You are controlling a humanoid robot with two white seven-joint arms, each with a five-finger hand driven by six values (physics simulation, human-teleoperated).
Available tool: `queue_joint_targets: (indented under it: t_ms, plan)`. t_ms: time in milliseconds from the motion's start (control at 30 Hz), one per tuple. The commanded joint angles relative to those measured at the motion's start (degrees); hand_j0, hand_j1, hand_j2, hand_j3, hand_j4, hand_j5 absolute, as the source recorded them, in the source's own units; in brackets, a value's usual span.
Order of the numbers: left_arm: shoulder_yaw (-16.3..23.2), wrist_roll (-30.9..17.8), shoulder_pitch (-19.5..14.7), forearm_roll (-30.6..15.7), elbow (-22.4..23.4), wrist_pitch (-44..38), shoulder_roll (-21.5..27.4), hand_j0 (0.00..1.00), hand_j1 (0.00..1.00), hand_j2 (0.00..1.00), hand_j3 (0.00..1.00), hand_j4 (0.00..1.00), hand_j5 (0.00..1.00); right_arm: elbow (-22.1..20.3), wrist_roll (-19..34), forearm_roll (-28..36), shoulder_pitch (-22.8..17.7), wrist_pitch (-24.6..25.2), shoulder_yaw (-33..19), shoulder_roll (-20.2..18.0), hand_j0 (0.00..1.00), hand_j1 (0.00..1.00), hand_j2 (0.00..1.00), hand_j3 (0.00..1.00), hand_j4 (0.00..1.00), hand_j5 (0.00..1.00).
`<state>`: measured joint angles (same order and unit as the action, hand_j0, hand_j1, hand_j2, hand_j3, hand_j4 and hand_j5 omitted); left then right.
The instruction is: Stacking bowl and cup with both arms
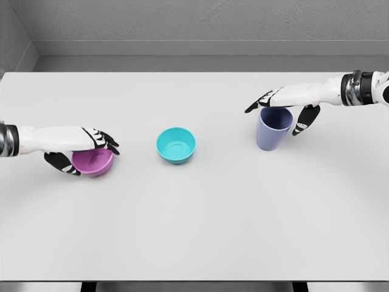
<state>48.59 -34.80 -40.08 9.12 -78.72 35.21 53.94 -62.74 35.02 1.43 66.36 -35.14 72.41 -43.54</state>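
A purple bowl (94, 162) sits on the white table (200, 225) at the left. My left hand (85, 152) lies over its rim, fingers on the far side and thumb on the near side, closed around it. A teal bowl (176, 145) stands upright alone in the middle. At the right a blue-violet cup (272, 128) stands upright. My right hand (285, 112) is just above its rim, fingers spread to the left and thumb down its right side, around it but not clearly gripping.
The table's far edge is separated from a grey wall (200, 24) at the back by a strip of grey floor. Its near edge runs along the bottom of the view.
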Motion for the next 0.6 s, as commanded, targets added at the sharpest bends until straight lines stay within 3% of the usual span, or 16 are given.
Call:
queue_joint_targets:
  t_ms: [0,567]
  plan:
    - [-0.08,-0.09,0.0,-0.51,-0.29,-0.21,0.02,0.78,0.78,0.78,0.78,0.78,0.78,-0.01,-0.02,0.33,0.0,0.14,-0.16,-0.05,1.0,1.0,1.0,1.0,1.0,1.0]
    - [0.19,-0.18,-3.95,-0.51,-2.76,-0.21,-2.09,0.78,0.78,0.78,0.78,0.78,0.78,-0.01,-0.02,0.33,0.0,0.14,-0.07,-0.05,1.0,1.0,1.0,1.0,1.0,1.0]
